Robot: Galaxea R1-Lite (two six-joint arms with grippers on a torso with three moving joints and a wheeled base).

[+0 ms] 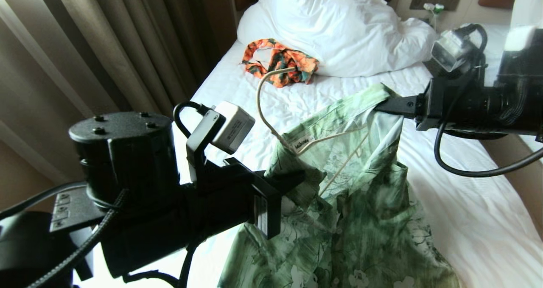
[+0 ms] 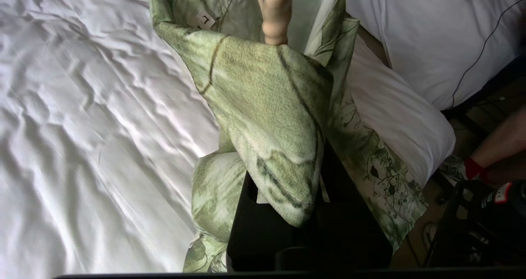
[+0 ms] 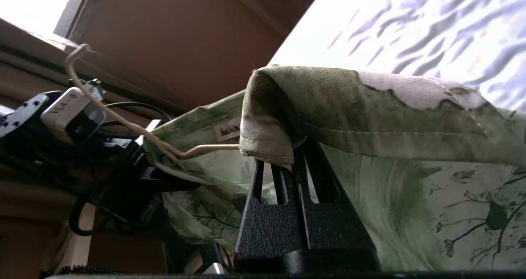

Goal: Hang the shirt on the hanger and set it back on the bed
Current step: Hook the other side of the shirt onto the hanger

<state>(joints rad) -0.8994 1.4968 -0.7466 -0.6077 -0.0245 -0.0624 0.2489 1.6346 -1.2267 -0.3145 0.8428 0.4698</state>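
The green flowered shirt hangs above the bed, stretched between both grippers. My left gripper is shut on one shoulder by the collar, and the cloth drapes over its jaws. At the other shoulder, my right gripper is shut on a folded edge of the shirt, pinched at the tips. The cream wire hanger rises out of the collar, and its arms show inside the shirt. Its wire runs into the fold, and one end pokes up.
An orange-and-green garment lies against the white pillows and duvet at the head of the bed. Brown curtains hang along the left side. A second bed stands at the right. A person's leg is beside the bed.
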